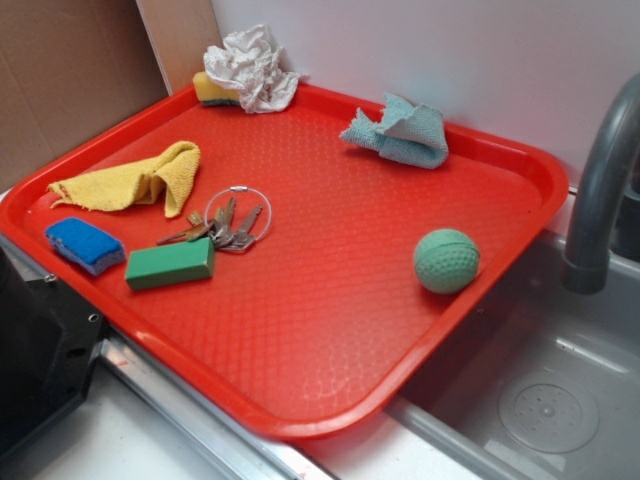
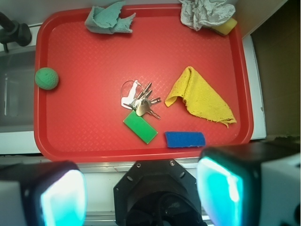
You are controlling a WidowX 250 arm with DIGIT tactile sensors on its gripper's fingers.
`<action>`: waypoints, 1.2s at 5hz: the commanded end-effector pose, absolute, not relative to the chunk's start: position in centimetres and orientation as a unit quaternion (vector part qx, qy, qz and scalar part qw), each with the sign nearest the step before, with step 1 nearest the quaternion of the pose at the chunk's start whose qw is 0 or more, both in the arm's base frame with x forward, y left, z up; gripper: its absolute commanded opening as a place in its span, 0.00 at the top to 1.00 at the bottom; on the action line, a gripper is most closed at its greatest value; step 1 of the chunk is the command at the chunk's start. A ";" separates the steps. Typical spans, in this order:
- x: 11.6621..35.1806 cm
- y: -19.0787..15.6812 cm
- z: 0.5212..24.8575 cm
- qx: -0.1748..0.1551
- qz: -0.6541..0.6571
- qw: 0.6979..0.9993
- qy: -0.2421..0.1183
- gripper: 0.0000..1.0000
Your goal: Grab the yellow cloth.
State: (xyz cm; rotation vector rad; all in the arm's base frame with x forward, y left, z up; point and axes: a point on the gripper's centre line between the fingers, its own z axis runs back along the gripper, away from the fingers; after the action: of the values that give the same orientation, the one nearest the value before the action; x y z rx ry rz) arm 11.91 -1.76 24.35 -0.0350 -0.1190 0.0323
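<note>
**While the yellow cloth lies untouched, clutter sits close by**

Exterior view: the yellow cloth (image 1: 130, 181) lies folded at the red tray's (image 1: 330, 330) left edge, near the keys (image 1: 225, 225), green block (image 1: 170, 264) and blue sponge (image 1: 85, 244). No gripper shows.

Wrist view: the gripper (image 2: 141, 195) hangs released over the tray's near rim, well apart from the cloth, fingers (image 2: 221, 188) cut off at the bottom edge. Crumpled paper (image 2: 204, 13) partly hides a yellow sponge (image 2: 225, 26).

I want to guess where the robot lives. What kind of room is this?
Probably a kitchen, maybe a toy one. A grey faucet curves over a metal sink with a drain, and beside it a red tray holds cleaning things such as a yellow cloth and a blue sponge.
</note>
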 end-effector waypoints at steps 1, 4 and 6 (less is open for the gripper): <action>11.9 -1.8 24.4 -0.017 0.016 0.998 -0.059 0.00; 14.8 10.0 12.9 -0.007 0.046 0.997 -0.059 0.00; 18.3 8.1 8.0 -0.032 -0.126 0.986 -0.100 0.00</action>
State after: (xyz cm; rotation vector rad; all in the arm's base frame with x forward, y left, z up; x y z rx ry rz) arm 17.63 7.86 7.35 -0.0824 -0.1855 -0.2342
